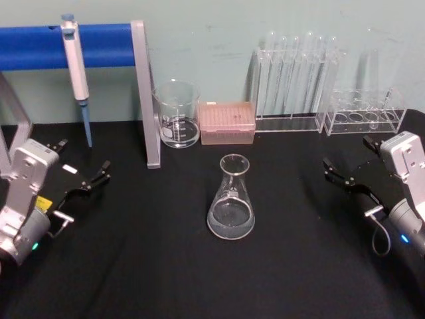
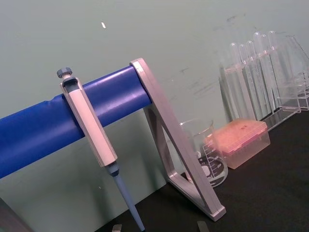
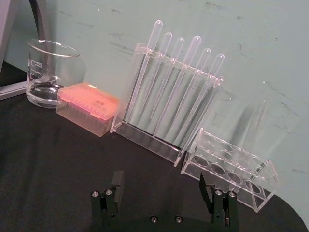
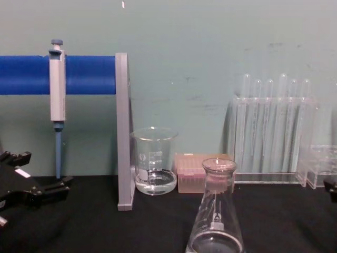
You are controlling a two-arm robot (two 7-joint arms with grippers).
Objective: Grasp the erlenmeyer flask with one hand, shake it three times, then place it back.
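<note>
my left hand [image 1: 83, 161]: low over the counter [image 1: 133, 266] near its left edge, fingers spread, holding nothing | erlenmeyer flask [image 1: 231, 199]: upright at counter centre, in front of the pink tip box, well apart from both hands | my right hand [image 1: 348, 156]: low near the right edge, fingers spread, empty, angled toward the tube racks

A pipette [image 1: 75, 66] hangs on the blue bar [image 1: 33, 46]. A beaker [image 1: 178, 123], pink tip box [image 1: 228, 123] and tube rack [image 1: 292, 86] line the black table's [image 1: 133, 266] rear.
</note>
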